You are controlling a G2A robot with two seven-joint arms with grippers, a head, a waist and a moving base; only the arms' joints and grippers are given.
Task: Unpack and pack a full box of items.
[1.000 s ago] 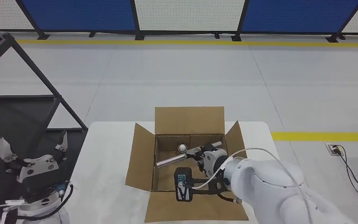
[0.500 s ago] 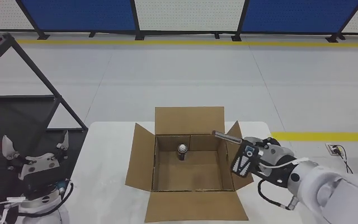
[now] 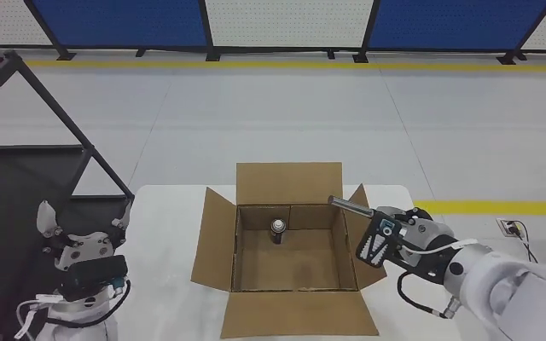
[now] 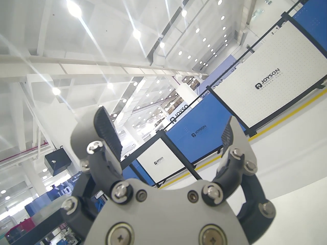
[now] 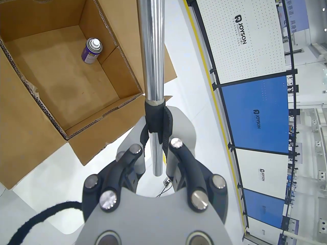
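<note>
An open cardboard box (image 3: 218,247) (image 5: 30,118) stands in the middle of the white table. A small purple spray can (image 3: 277,229) (image 5: 91,50) stands upright against the box's far wall. My right gripper (image 3: 374,242) (image 5: 155,128) is just right of the box, over its right flap, shut on a shiny metal rod (image 3: 346,207) (image 5: 150,52). The rod juts out past the fingers toward the box's far right corner. At the table's left edge my left gripper (image 3: 83,226) (image 4: 168,133) points upward, open, with nothing between its fingers.
The white table (image 3: 166,281) carries the box with its four flaps folded outward. A black metal frame (image 3: 51,128) stands to the left of the table. Blue and white partition panels (image 3: 290,21) line the far side of the floor.
My right gripper lifted the metal rod out of the box and carried it to the right, over the right flap. The left gripper shifted slightly to the right.
</note>
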